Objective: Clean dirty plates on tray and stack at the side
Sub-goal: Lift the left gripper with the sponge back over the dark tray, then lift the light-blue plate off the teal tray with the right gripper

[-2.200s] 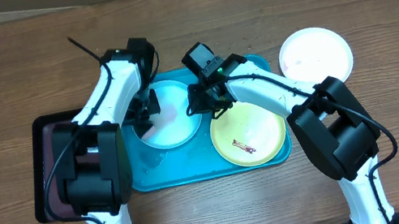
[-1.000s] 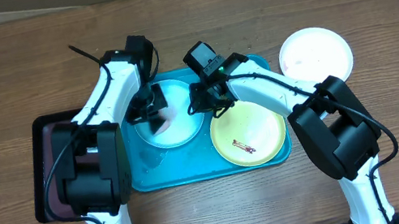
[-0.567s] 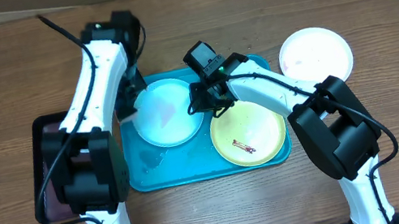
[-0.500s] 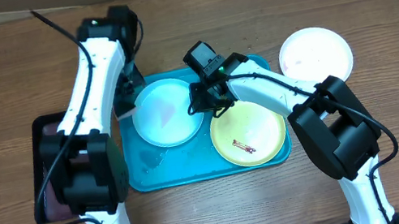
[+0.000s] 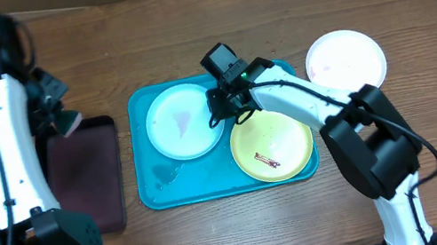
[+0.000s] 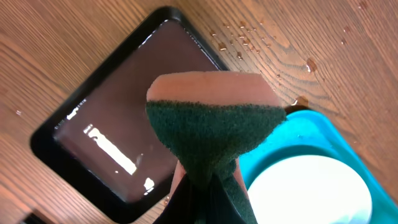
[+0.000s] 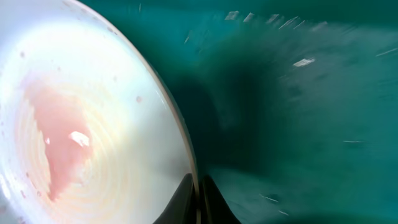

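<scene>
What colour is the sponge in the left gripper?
The sponge has a dark green scrub face on a salmon-pink back; clearest in the left wrist view.

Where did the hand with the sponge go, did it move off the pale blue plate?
Yes. The left hand, shut on the sponge, went left, off the teal tray and over by the dark tray.

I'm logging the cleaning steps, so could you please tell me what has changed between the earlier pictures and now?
The left hand, shut on the sponge, has lifted off the pale blue plate and swung out left, toward the dark tray. The right hand stays pinched on that plate's rim. The yellow-green plate, white plate and teal tray have not moved.
</scene>
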Robot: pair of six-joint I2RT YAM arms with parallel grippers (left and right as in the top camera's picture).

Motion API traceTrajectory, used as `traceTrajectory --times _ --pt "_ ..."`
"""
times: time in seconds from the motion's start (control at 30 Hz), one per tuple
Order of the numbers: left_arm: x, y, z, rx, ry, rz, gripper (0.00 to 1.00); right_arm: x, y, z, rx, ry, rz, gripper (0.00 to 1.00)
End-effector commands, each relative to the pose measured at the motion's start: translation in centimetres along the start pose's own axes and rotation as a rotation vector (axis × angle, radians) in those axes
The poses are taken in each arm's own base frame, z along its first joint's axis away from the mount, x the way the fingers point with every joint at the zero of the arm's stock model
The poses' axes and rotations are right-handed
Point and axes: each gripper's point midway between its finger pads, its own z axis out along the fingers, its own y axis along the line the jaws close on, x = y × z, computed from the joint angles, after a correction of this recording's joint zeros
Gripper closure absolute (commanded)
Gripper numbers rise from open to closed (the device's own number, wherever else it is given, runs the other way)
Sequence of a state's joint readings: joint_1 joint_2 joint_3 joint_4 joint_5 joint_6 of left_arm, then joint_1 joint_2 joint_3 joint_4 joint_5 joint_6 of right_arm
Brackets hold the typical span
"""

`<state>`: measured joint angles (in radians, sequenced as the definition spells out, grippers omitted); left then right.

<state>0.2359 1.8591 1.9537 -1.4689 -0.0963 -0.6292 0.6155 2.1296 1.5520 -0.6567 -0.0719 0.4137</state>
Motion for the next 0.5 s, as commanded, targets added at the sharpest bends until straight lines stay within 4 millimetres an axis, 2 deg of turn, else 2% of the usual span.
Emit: traceTrajectory --times 0.0,0.07,0.1,0.17,0.23,0.37,0.47 --pt "0.3 0.3 0.8 0.089 0.088 -0.031 0.96 -3.7 0.9 -7.0 0.112 -0.227 -0.176 0.96" --pt "0.3 0.9 1.5 0.089 0.109 -0.05 0.96 -4.5 1.2 -9.5 0.207 -0.308 -0.28 0.96" --pt "0.5 1.1 2.0 0.094 0.126 -0.051 0.96 -5.1 1.3 -11.7 0.306 -0.382 -0.335 0.96" --pt "0.8 1.2 2.8 0.094 0.143 -0.051 0.96 -5.8 1.4 -14.5 0.447 -0.477 -0.391 0.96" --pt "1.1 1.3 3.6 0.087 0.153 -0.051 0.96 -6.0 1.8 -16.8 0.577 -0.549 -0.454 0.96" --pt "1.6 1.4 5.0 0.079 0.171 -0.053 0.96 -5.8 3.0 -20.2 0.825 -0.623 -0.609 0.96" --pt "1.9 1.3 5.8 0.086 0.179 -0.053 0.96 -5.4 4.1 -21.7 0.927 -0.653 -0.668 0.96"
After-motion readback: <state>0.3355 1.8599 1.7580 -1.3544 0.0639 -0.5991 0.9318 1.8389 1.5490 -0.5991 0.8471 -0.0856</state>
